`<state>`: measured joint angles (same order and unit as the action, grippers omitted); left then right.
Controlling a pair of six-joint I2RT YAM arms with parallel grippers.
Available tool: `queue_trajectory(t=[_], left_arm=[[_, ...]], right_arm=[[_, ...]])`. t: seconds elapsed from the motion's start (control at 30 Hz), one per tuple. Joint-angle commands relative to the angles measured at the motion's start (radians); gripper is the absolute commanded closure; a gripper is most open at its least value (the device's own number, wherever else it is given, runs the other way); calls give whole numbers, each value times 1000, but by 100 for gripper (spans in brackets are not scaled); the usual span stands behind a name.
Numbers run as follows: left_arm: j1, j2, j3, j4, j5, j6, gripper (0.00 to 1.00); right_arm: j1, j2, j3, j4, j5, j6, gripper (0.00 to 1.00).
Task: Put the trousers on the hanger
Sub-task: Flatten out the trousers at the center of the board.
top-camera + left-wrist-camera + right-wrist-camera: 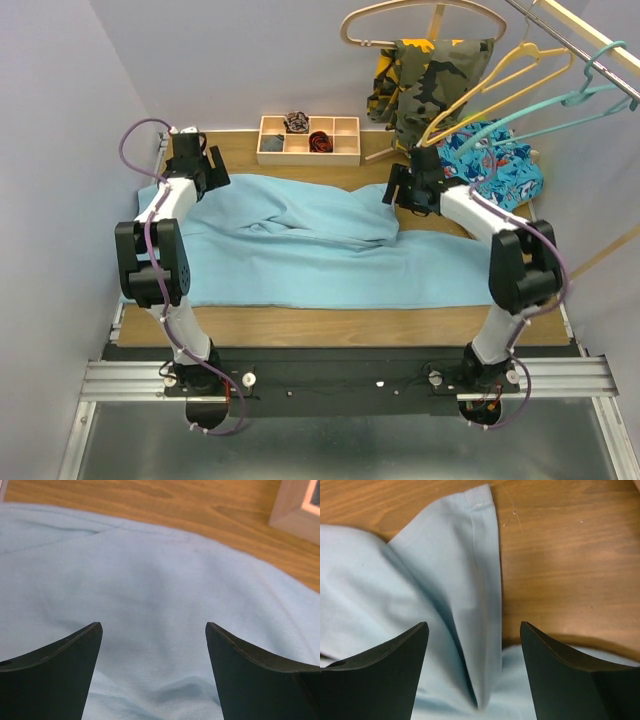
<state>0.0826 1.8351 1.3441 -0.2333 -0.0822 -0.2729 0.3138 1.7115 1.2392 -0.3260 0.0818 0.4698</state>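
Where the right tool [473,625] gapes, trousers [445,580] hem apparently meets table [560,555].

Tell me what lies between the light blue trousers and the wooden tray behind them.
Only a bare strip of the wooden table separates the trousers from the tray, as the top view shows.

No writing, label, brand, number or sign can be read in any view. The trousers [300,250] are plain cloth. The camouflage garment [430,80] at one o'clock and the shark-print cloth [500,165] at two o'clock carry only patterns, with no lettering that can be made out.
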Motion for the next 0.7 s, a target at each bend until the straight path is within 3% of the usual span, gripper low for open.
queue_trajectory(t=[0.0,0.33,0.67], left_arm=[[5,13,59,-41,62,-37,7],[2,19,40,-23,78,-57,7],[0,50,12,2,133,-83,7]], right_arm=[[-33,196,155,-18,-56,58,20],[-65,398,367,-15,-117,61,22],[-67,462,404,-15,-86,-22,25]])
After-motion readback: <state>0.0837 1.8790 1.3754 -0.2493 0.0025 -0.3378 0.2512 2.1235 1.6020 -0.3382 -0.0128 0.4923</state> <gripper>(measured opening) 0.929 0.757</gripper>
